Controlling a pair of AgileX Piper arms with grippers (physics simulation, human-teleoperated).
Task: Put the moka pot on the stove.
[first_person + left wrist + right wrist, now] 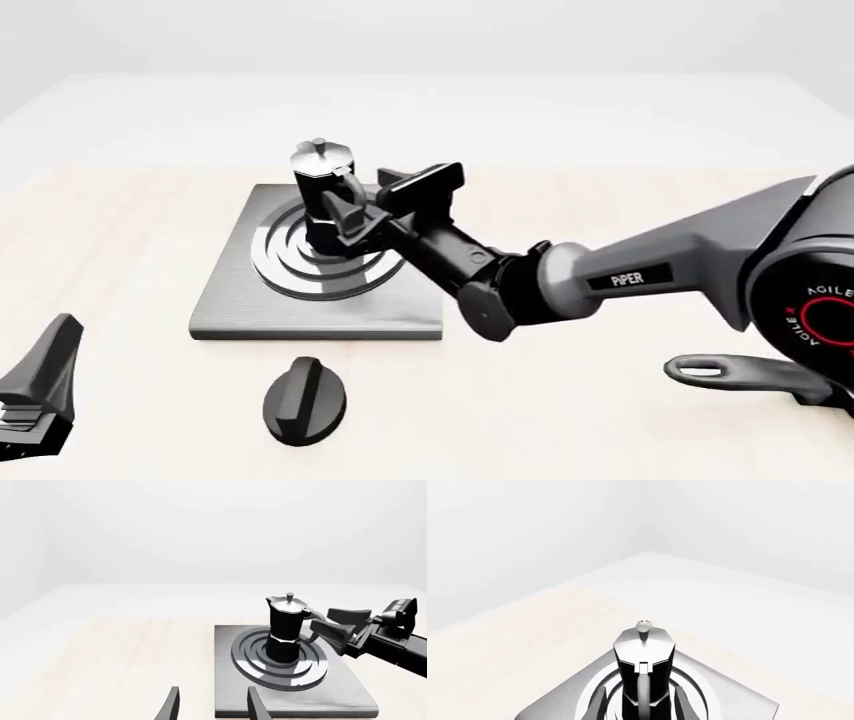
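A black-bodied moka pot [322, 190] with a shiny silver upper part and lid stands on a grey metal stove [234, 295] marked by concentric silver and dark rings. The table [120, 220] is pale, light wood-toned, turning white at its far side. At the near edge lies a black oval knob [304, 400]. The right arm [627, 275] is dark grey with white lettering and a red-ringed joint; the right gripper [367, 205] is black.

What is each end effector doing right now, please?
Left end effector: open, holding nothing.
Right end effector: open beside the moka pot, not gripping it.
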